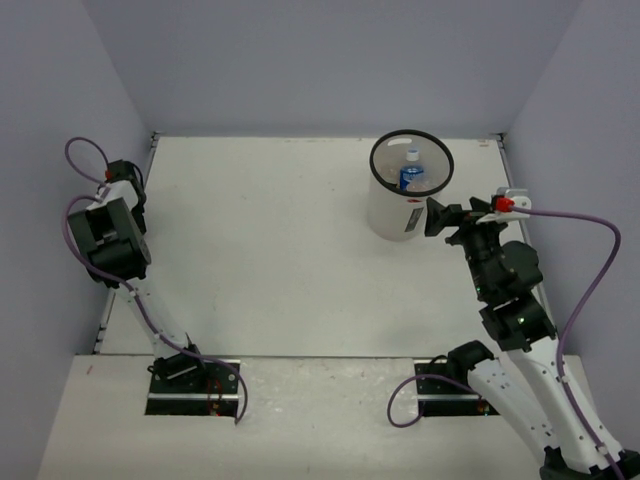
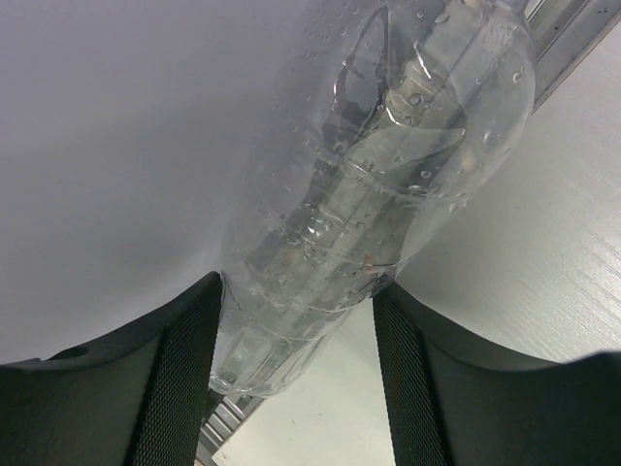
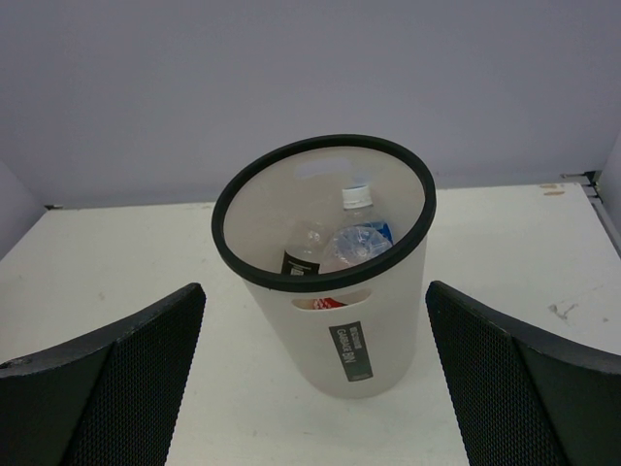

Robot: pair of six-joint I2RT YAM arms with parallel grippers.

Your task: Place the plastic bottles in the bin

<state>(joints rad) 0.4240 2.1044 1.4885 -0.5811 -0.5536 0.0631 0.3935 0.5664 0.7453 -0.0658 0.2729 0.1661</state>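
1. A clear bottle (image 2: 388, 175) lies at the left edge of the table (image 1: 270, 250), against the wall (image 2: 116, 146). Its long axis runs along the wall's foot. Which end is the neck cannot be told.
2. Your left pincer (image 2: 298, 286) is part closed astride the bottle near one end, with a finger (image 2: 184, 379) touching each side.
3. The bin (image 3: 320, 364) stands upright at the table's far right, mouth up. Inside, a blue-labelled bottle (image 3: 361, 238) leans cap up beside a black-labelled one (image 3: 303, 254).
4. Your right pincer (image 3: 315, 289) gapes fully wide, facing the bin from just beside it and holding nothing.
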